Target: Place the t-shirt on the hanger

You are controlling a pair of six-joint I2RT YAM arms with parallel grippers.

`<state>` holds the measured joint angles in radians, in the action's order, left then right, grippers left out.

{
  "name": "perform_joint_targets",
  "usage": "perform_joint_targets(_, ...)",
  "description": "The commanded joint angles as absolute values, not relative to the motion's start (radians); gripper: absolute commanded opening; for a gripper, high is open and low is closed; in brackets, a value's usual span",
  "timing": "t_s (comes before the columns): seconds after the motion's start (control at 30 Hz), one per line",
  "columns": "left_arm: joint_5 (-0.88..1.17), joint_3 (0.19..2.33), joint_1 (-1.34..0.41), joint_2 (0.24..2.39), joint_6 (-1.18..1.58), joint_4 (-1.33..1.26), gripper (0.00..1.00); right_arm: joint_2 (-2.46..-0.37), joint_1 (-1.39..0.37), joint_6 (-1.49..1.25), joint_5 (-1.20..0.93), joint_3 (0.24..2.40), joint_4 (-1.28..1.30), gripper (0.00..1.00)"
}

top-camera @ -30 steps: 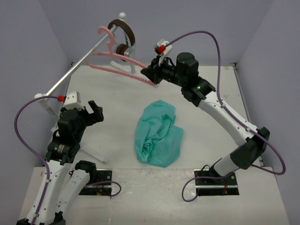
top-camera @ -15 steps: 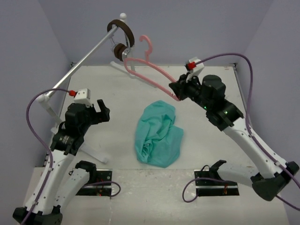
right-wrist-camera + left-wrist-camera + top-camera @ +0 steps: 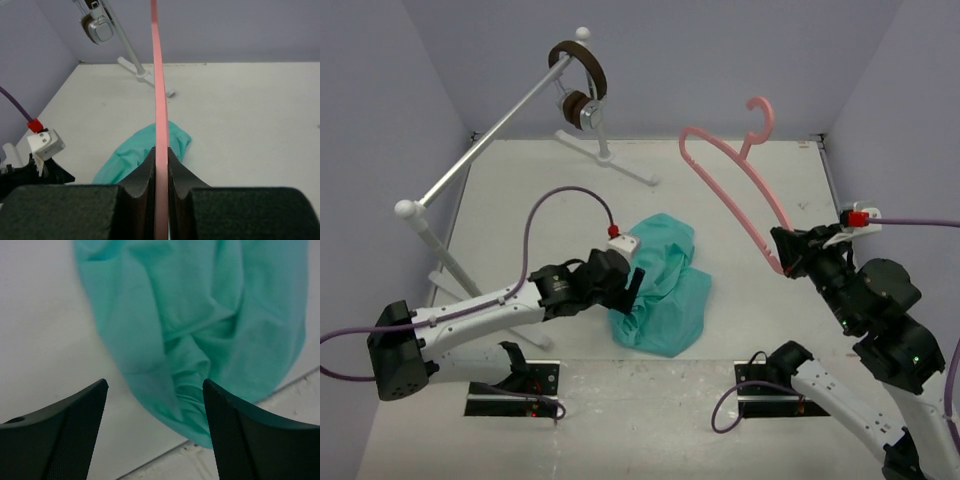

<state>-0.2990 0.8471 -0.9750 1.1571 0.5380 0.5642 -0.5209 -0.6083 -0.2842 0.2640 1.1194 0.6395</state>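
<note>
The teal-green t-shirt [image 3: 660, 285] lies crumpled on the white table, near the front middle. It fills the left wrist view [image 3: 200, 325] and shows in the right wrist view [image 3: 130, 155]. My left gripper [image 3: 632, 285] is open, low at the shirt's left edge, with its fingers [image 3: 65, 425] still above the shirt. My right gripper [image 3: 782, 255] is shut on one end of the pink hanger [image 3: 730, 185] and holds it in the air at the right, hook up. In the right wrist view the hanger [image 3: 158, 90] runs edge-on between the shut jaws.
A white rail stand [image 3: 485, 135] runs from the left to the back, with brown headphones [image 3: 582, 85] hung at its top. Its foot [image 3: 615, 160] rests on the table at the back. Purple walls close in left, back and right.
</note>
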Motion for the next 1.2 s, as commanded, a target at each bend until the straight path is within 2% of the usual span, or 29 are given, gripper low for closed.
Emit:
perform_joint_targets(0.0,-0.37,0.867,-1.182,1.254,0.603,0.525,0.71,-0.496,-0.609,-0.31,0.32,1.125,0.752,0.0)
perform_joint_targets(0.1,-0.388,0.847,-1.223,1.308,0.594,0.492,0.66,-0.479,-0.609,-0.307,0.301,1.096,0.751,0.0)
perform_joint_targets(0.33,-0.532,0.852,-1.224,1.41,0.581,0.445,0.65,-0.469,-0.609,-0.299,0.233,1.046,0.713,0.0)
perform_joint_targets(0.5,-0.551,0.876,-1.225,1.432,0.537,0.395,0.63,-0.477,-0.609,-0.286,0.214,1.019,0.692,0.0)
perform_joint_targets(0.7,-0.564,0.89,-1.226,1.461,0.518,0.384,0.5,-0.483,-0.609,-0.272,0.209,1.007,0.682,0.0)
perform_joint_targets(0.87,-0.593,0.898,-1.225,1.494,0.518,0.387,0.48,-0.485,-0.609,-0.264,0.199,0.997,0.678,0.0)
perform_joint_targets(0.93,-0.608,0.91,-1.226,1.507,0.526,0.402,0.57,-0.485,-0.609,-0.261,0.195,0.994,0.678,0.0)
perform_joint_targets(1.03,-0.656,0.936,-1.235,1.496,0.552,0.446,0.83,-0.483,-0.609,-0.256,0.195,0.989,0.68,0.0)
perform_joint_targets(1.17,-0.745,0.963,-1.256,1.439,0.612,0.534,0.85,-0.483,-0.609,-0.25,0.195,0.986,0.679,0.0)
